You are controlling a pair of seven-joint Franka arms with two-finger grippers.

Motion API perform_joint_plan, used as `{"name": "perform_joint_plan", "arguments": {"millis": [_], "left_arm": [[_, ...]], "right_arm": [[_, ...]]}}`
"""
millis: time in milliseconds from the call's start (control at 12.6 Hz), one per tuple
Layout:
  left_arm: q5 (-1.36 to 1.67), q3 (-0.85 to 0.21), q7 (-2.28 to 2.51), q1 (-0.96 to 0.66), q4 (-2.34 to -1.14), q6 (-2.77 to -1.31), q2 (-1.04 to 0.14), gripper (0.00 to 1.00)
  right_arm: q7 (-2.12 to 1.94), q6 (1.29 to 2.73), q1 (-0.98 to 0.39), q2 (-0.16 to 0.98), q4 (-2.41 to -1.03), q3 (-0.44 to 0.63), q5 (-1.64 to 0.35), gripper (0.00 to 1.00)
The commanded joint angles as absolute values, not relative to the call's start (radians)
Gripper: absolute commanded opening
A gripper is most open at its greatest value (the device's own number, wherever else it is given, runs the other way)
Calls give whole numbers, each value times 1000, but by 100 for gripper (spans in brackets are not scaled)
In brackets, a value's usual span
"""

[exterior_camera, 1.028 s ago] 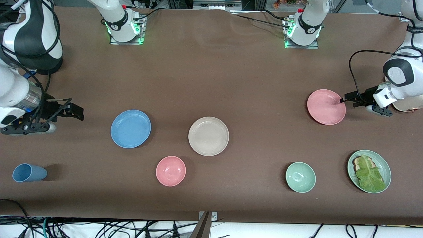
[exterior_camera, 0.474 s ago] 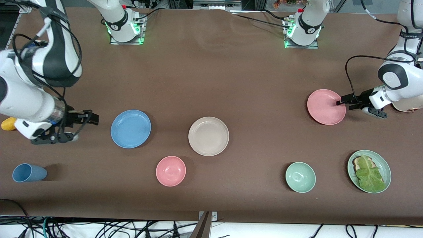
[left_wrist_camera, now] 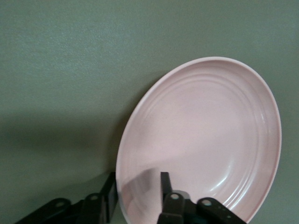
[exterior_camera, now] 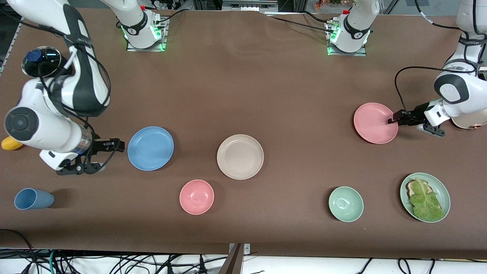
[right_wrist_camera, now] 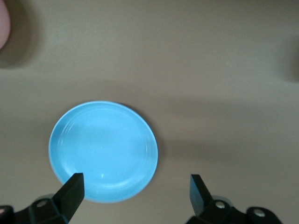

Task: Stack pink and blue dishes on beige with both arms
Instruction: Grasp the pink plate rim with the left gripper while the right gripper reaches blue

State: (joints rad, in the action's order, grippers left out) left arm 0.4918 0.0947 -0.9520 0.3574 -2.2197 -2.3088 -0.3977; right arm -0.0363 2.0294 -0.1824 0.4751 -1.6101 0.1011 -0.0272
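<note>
Nothing stacked yet: beige plate (exterior_camera: 240, 156) sits bare mid-table, both dishes apart from it. Left gripper (exterior_camera: 395, 118) is at the pink plate (exterior_camera: 375, 123), on the rim edge toward the left arm's end of the table; in the left wrist view the fingers (left_wrist_camera: 165, 183) straddle that rim, one inside the dish, one outside under the lip, pink plate (left_wrist_camera: 201, 140) filling the space ahead of them. They look close on the rim, but I can't tell whether they're actually clamped or still have a gap, and the plate reads as flat on the table, not lifted. Right gripper (exterior_camera: 114, 145) is high, just beside the blue plate (exterior_camera: 150, 148) on its edge toward the right arm's end, not touching. Right wrist view shows its fingers (right_wrist_camera: 73, 190) spread wide, with the blue plate (right_wrist_camera: 104, 150) ahead of them and partly between the tips, nothing held. Judgement: early stage, both arms on approach/grasp. Left: confirm pinch on pink, lift, carry to beige, set down. Right: come down to the blue rim, pinch, lift, stack. Order matters, since the two arms will meet over the beige plate. Pink bowl (exterior_camera: 196, 196) sits nearer the camera than beige, out of the direct paths.
</note>
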Motion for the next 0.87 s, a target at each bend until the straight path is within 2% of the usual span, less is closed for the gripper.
{"name": "perform_joint_plan", "arguments": {"millis": [0,395,791], "left_arm": [[531,95,-992,360,-2203,-2315,-417,0],[523,95,-992,359,-2192,-2303,-410,0],[526,75,-893,290,-2111,-2197,-374,0]], "right_arm": [[-37,2175,-179,454,-1753,86,-45,100],[-46,2313,-176,445,-1905,86,-44,100],[-86,2479,-155,454,-2022,94,-46,100]]}}
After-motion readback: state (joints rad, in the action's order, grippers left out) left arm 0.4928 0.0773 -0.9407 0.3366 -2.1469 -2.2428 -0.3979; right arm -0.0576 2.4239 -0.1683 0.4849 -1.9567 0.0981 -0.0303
